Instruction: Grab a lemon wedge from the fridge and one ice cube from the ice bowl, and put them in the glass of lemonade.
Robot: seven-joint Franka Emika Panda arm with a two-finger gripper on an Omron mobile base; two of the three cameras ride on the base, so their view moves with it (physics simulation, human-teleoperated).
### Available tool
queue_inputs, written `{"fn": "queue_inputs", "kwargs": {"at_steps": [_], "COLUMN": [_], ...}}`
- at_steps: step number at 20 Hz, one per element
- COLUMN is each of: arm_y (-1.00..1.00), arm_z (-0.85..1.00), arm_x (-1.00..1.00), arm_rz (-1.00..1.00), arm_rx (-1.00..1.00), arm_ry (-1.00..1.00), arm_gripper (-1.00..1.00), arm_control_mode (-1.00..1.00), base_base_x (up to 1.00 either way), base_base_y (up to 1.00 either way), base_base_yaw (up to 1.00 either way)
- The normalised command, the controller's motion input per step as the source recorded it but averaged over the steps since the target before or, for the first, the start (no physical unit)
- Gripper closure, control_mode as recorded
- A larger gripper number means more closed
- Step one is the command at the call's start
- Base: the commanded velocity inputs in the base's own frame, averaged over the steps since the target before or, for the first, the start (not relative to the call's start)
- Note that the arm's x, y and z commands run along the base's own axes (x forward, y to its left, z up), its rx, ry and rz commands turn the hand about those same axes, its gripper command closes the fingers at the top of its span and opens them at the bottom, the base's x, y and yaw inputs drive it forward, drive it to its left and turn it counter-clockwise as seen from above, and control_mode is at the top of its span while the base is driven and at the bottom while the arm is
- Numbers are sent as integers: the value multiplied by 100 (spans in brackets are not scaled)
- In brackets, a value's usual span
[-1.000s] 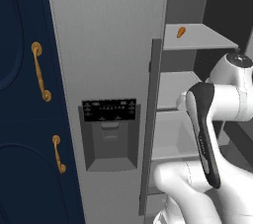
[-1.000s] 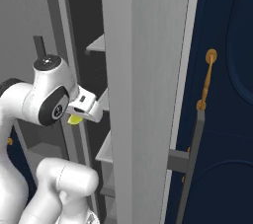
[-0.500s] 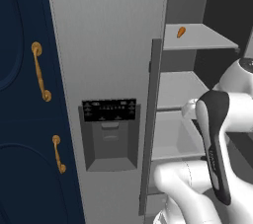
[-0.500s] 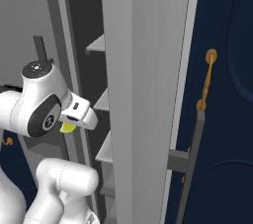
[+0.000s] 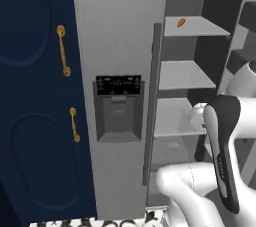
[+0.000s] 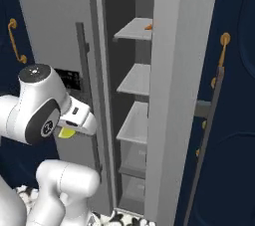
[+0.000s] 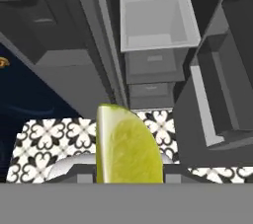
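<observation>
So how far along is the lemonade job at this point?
Done: the fridge stands open and the lemon wedge is out of it. In hand: the gripper holds the wedge in front of the fridge. Left: the wedge still has to reach the glass, and the ice cube step looks untouched.

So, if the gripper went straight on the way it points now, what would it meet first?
Probably the patterned floor before the fridge; the gripper, shut on the lemon wedge, points downward. Depth is unclear.

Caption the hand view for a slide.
Lemon wedge held in the end effector, outside the open fridge.
</observation>
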Motion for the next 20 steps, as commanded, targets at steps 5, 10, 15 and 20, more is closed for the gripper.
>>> {"fn": "queue_inputs", "kwargs": {"at_steps": [5,10,15,20], "arm_y": [0,0,0,0], "arm_z": [0,0,0,0], "arm_x": [0,0,0,0], "arm_rz": [0,0,0,0], "arm_rx": [0,0,0,0], "arm_ry": [0,0,0,0], "arm_gripper": [100,100,100,100], "arm_control_mode": [100,100,100,100], "base_base_x": [4,13,22,-9], "base_base_y": [100,94,50,1], "base_base_yaw": [50,68,76,48]}}
